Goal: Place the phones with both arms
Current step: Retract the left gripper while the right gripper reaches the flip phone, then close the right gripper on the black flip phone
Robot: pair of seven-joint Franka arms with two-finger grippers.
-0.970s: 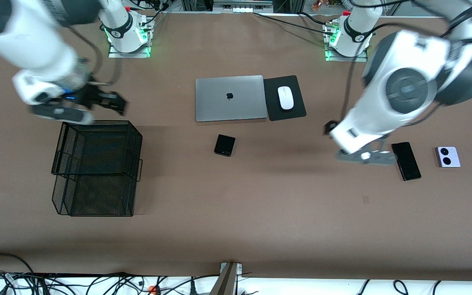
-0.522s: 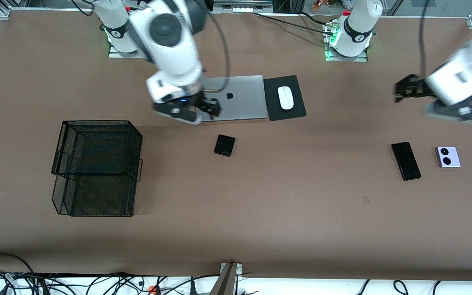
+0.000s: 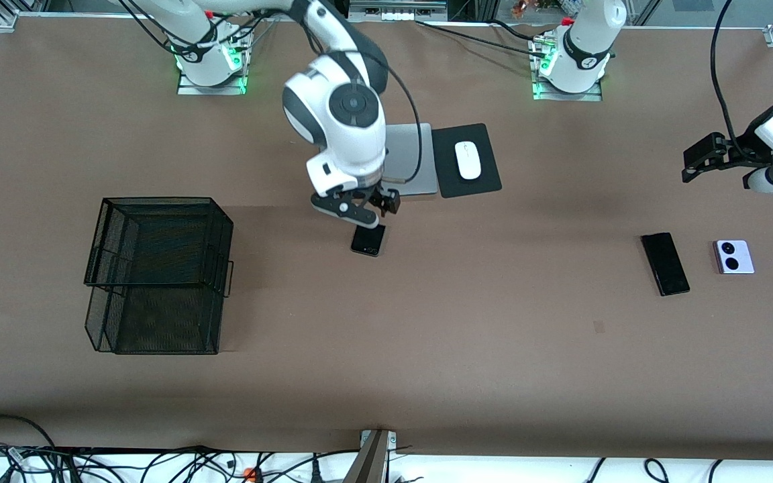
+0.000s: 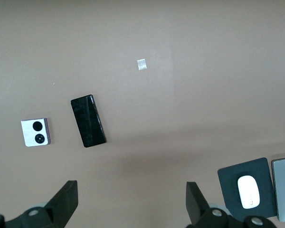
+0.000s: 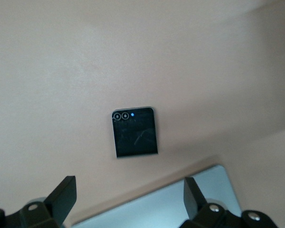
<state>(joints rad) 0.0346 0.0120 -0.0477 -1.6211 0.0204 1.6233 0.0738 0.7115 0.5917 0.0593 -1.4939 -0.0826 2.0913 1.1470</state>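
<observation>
The small squarish black phone (image 3: 368,239) lies flat on the table just nearer the front camera than the laptop; it also shows in the right wrist view (image 5: 134,132). My right gripper (image 3: 368,208) (image 5: 128,199) is open and empty, over the laptop's front edge and just short of this phone. The long slim black phone (image 3: 664,263) (image 4: 88,120) and the white-lavender phone with two black circles (image 3: 734,256) (image 4: 35,132) lie side by side toward the left arm's end. My left gripper (image 3: 696,161) (image 4: 131,204) is open and empty, up in the air over the table near them.
A silver laptop (image 3: 417,157) (image 5: 180,202) lies closed mid-table beside a white mouse (image 3: 468,160) (image 4: 248,191) on a black pad (image 3: 484,181). A black wire basket (image 3: 158,275) stands toward the right arm's end. A small pale mark (image 3: 598,327) (image 4: 141,64) is on the table.
My right arm swung from over the basket's end to the laptop's front edge by the small black phone. My left gripper moved away from the slim phone toward its table end.
</observation>
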